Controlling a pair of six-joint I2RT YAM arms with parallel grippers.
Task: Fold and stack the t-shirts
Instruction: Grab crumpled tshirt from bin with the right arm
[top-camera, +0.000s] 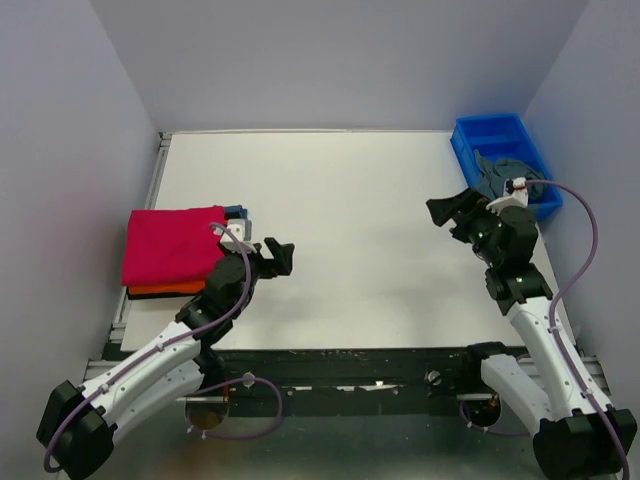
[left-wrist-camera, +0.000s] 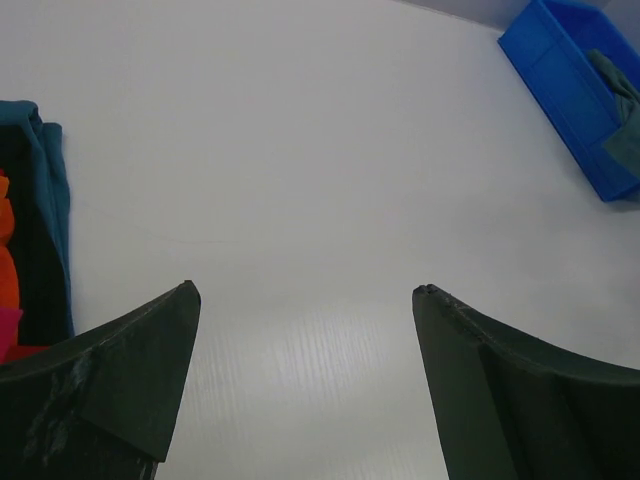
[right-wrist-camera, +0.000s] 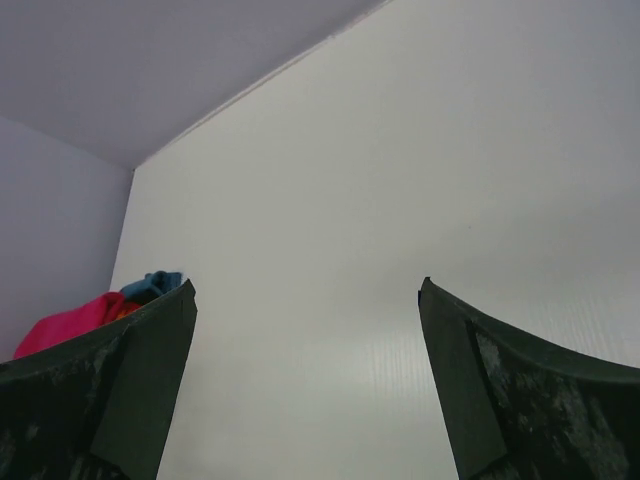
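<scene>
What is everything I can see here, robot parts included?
crimson-pink shirt: one, crimson-pink, folded on top of the pile at the table's left edge
orange shirt: one, orange, beneath it
teal cloth: one, teal, peeking from the pile's far corner
grey-blue shirt: one, slate, crumpled in the tray
tray: one, bright blue, far right corner
table: one, white
left arm, right arm: two, white-black, near edge
left pincer: black, open, beside the pile
right pincer: black, open, by the tray
</scene>
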